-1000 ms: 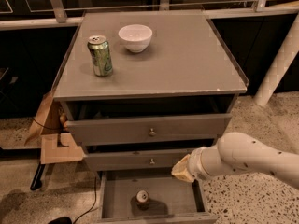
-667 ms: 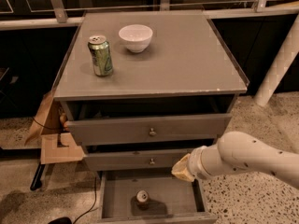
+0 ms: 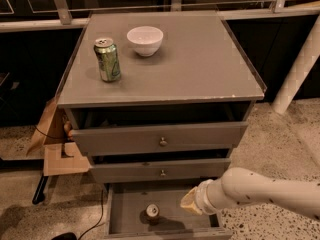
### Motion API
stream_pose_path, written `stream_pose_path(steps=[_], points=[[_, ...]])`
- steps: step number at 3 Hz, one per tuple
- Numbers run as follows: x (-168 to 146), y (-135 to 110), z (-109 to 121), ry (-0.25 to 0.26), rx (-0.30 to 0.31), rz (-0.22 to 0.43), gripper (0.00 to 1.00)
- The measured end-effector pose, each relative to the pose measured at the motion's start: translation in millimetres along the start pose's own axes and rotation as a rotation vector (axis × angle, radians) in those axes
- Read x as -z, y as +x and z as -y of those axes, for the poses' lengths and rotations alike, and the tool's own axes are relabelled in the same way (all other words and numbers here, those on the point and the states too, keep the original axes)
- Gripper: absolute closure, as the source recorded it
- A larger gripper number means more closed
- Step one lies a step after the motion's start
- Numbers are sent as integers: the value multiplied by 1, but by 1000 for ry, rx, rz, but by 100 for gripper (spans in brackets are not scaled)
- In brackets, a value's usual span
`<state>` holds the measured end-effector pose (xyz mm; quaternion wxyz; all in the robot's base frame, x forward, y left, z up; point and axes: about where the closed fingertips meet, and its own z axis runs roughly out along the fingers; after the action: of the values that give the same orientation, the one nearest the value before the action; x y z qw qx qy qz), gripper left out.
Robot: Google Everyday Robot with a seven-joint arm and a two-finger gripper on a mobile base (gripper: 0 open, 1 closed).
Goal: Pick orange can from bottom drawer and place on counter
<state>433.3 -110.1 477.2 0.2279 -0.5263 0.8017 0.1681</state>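
The orange can (image 3: 152,211) stands upright on the floor of the bottom drawer (image 3: 125,219), which is pulled open; I see mostly its silver top. My gripper (image 3: 191,202) is at the end of the white arm reaching in from the right. It hangs over the right part of the bottom drawer, a short way right of the can and apart from it. The counter (image 3: 200,64) is the grey top of the cabinet above.
A green can (image 3: 107,59) and a white bowl (image 3: 145,40) stand on the counter's back left. The two upper drawers (image 3: 160,139) are slightly open above the bottom one. Cardboard (image 3: 57,154) and a cable lie on the floor at the left. A white post (image 3: 297,69) stands at the right.
My arm and gripper have moved down, from in front of the middle drawer to over the open bottom drawer. The can has not moved.
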Motion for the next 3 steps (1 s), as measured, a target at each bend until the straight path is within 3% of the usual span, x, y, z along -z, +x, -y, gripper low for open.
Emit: stream_pose_path(steps=[1, 2, 3], points=[[-53, 28, -11, -25, -10, 55, 100], [-70, 38, -27, -67, -34, 57, 100], [-72, 39, -26, -64, -29, 59, 100]])
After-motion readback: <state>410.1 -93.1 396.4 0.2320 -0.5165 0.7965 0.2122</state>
